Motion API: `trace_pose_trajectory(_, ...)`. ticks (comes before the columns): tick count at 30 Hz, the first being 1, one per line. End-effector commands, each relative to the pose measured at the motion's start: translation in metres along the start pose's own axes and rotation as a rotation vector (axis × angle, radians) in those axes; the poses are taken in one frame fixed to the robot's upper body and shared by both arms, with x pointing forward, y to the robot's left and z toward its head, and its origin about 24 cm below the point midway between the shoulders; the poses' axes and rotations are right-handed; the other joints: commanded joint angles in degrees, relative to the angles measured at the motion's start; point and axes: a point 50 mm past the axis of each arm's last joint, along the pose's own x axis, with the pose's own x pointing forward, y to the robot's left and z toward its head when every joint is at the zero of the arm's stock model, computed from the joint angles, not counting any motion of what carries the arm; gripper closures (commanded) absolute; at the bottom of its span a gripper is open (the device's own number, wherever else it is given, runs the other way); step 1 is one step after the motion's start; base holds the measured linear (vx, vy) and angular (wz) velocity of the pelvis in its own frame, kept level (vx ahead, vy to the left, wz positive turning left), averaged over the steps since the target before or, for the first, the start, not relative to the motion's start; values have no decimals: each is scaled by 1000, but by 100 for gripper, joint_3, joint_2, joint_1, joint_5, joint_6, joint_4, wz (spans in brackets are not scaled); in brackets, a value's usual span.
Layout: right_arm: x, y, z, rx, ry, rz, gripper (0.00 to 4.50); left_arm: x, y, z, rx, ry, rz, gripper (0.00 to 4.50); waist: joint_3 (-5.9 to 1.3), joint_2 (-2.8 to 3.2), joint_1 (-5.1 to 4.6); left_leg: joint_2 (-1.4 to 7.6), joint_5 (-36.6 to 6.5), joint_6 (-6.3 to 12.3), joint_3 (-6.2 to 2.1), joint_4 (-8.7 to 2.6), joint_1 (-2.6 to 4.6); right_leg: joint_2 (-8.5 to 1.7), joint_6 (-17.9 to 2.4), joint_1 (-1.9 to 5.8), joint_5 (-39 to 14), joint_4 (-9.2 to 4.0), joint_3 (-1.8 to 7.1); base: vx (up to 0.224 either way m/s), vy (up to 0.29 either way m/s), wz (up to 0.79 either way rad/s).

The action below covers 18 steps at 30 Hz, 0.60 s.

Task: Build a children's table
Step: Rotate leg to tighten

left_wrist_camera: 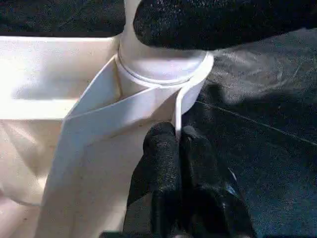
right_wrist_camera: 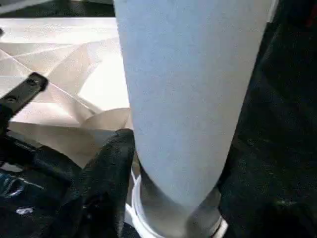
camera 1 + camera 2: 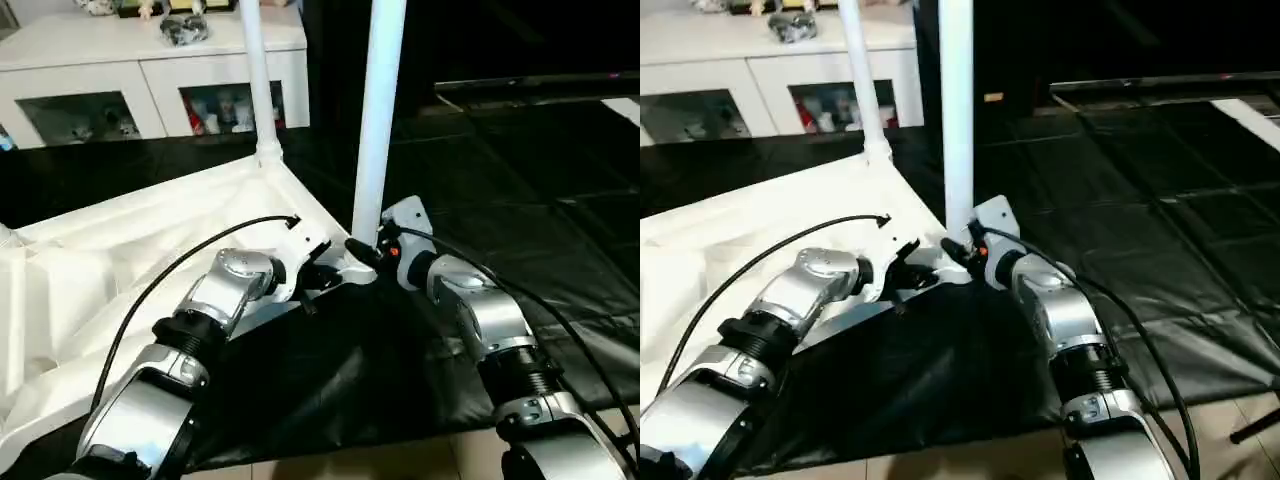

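Floor (image 3: 560, 180) is covered in black sheeting, with a pale strip at its near edge. White cabinet (image 3: 150, 80) with glass doors stands at the back, small figures behind the glass and clutter on top. Dark wall area behind on the right.

Table top (image 3: 120, 260) lies upside down on the black sheeting, ribbed underside up, left of centre. Far leg (image 3: 258, 70) stands upright in its far corner socket. Near leg (image 3: 378, 110) stands upright in the near right corner socket (image 1: 163, 74).

Left tool (image 1: 177, 148): fingers pressed together, pinching the thin rim of the top just beside that socket. Right tool (image 3: 368, 252): fingers spread around the base of the near leg, one black finger (image 2: 106, 168) against the tube just above the socket; firm grip or loose contact, cannot tell.

Black cables (image 3: 170, 270) loop over both silver forearms (image 3: 480, 310), which cover part of the top's near edge.
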Motion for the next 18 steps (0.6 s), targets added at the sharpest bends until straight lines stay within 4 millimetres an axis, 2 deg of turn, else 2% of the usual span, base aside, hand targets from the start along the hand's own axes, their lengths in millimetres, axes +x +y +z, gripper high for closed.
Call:
trace_pose_trajectory(1, 16, 39, -9, 46, 22, 190, 170, 7, -11, 24, 90, -74, -58, 450, -388, -37, 28, 42, -745, 448, 7, -366, -50, -268, -1280, 386, -1174, -385, 235, 0, 0, 0)
trace_pose_trajectory(4, 7, 33, -10, 37, 9, 228, 144, 2, -10, 17, 135, -57, -93, 450, -373, -28, 25, 43, -918, 392, 1, -383, -45, -268, -1205, 389, -1426, -420, 233, 0, 0, 0)
trace_pose_trajectory(8, -7, 28, -12, -7, 18, 315, 114, -3, -11, 12, 154, -47, -144, 450, -376, -12, 36, 64, -950, 381, -4, -392, -39, -262, -1239, 383, -1318, -404, 238, 0, 0, 0)
trace_pose_trajectory(9, -15, 25, -13, -38, 20, 365, 102, -7, -11, 9, 165, -38, -175, 450, -366, -12, 61, 70, -1026, 401, 0, -391, -40, -266, -1235, 404, -1325, -416, 240, 0, 0, 0)
trace_pose_trajectory(11, -26, 17, -12, -60, 20, 413, 97, -13, -14, 5, 212, -32, -242, 450, -365, 5, 78, 80, -1071, 426, 3, -396, -28, -276, -1255, 384, -1379, -425, 245, 0, 0, 0)
trace_pose_trajectory(13, -36, 9, -12, -93, 47, 453, 63, -18, -17, 3, 250, -30, -318, 450, -363, -15, 95, 84, -1079, 436, 5, -393, -37, -272, -1260, 386, -1414, -416, 245, 0, 0, 0)
trace_pose_trajectory(14, -39, 7, -13, -109, 61, 477, 61, -20, -19, 2, 260, -27, -351, 450, -362, 3, 117, 96, -1080, 442, 10, -392, -33, -278, -1268, 370, -1439, -411, 247, 0, 0, 0)
trace_pose_trajectory(15, -39, 7, -13, -109, 61, 477, 56, -20, -19, 2, 260, -27, -351, 450, -361, 3, 140, 96, -1080, 434, 17, -388, -27, -275, -1270, 364, -1477, -416, 247, 0, 0, 0)
trace_pose_trajectory(18, -55, 1, -8, -152, 84, 617, 56, -29, -22, -7, 322, 32, -457, 450, -369, -6, 226, 124, -1090, 429, 22, -388, 11, -277, -1305, 338, -1426, -397, 259, 0, 0, 0)
